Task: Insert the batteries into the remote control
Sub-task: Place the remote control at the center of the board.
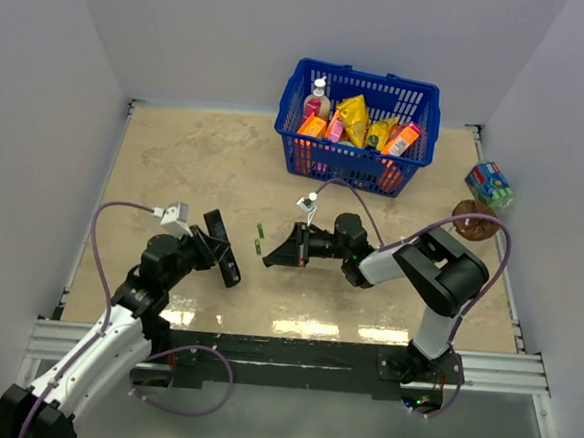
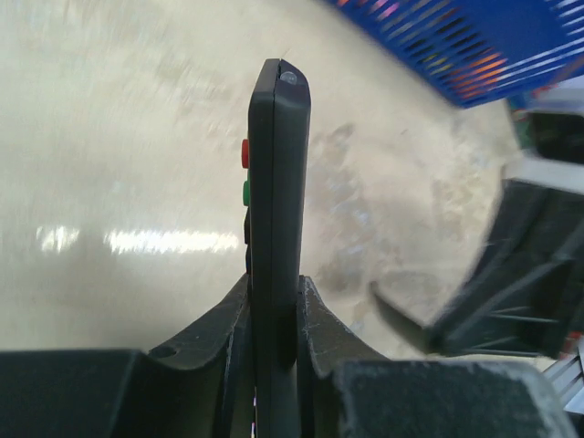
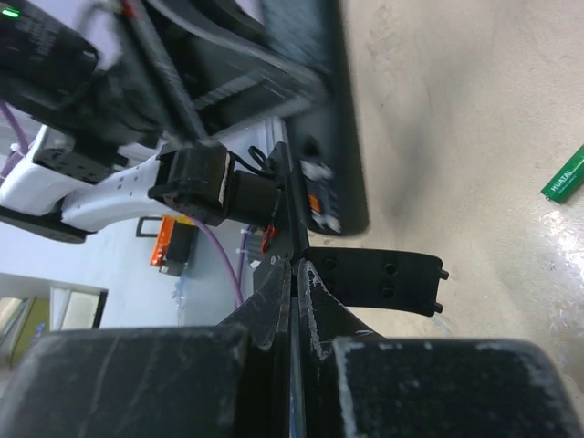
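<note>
The left gripper (image 2: 272,297) is clamped on the remote (image 2: 276,173), which shows edge-on, with its near end hidden between the fingers. Two batteries (image 1: 259,230) lie on the table (image 1: 176,161) between the grippers; the right wrist view cuts one off at its edge. The right gripper (image 1: 269,260) has its fingers pressed together. The thin dark edge between them is just their seam, not something held.
</note>
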`<state>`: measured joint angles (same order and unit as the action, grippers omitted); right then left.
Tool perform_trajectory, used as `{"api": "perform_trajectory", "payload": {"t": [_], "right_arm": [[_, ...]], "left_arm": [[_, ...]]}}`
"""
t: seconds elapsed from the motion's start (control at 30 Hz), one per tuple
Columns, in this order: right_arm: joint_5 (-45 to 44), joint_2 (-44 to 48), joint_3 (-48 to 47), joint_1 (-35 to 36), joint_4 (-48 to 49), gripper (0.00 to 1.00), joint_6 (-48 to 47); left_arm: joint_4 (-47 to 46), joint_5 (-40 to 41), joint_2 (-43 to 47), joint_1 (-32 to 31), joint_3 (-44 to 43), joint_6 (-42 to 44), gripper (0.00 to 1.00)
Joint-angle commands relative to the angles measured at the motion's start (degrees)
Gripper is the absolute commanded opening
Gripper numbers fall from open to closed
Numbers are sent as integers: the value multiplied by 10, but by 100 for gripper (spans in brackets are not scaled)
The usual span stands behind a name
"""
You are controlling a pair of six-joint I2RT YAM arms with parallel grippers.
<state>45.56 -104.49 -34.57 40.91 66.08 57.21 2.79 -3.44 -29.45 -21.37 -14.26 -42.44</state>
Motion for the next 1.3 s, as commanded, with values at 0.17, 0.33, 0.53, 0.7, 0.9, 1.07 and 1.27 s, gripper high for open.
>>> {"api": "perform_trajectory", "payload": {"t": [0.17,0.33,0.53,0.7,0.9,1.07,1.27], "right_arm": [[-39,98,-28,0,-189,0,-119],[-54,134,-42,0,-282,0,-175],[-70,163,-67,0,-362,0,-215],[-72,170,-77,1,-375,0,-219],[-80,183,-87,0,-398,0,-232],[-86,194,-96,0,-423,0,-244],[-89,203,-102,1,-441,0,-255]], "left_arm": [[-127,-9,-94,3,68,-79,0],[-177,-27,-159,3,78,-85,0],[-210,-29,-184,3,108,-113,10],[-130,-3,-192,3,85,-103,23],[-42,33,-173,3,70,-114,33],[5,56,-161,3,65,-133,40],[70,75,-152,3,42,-144,55]]}}
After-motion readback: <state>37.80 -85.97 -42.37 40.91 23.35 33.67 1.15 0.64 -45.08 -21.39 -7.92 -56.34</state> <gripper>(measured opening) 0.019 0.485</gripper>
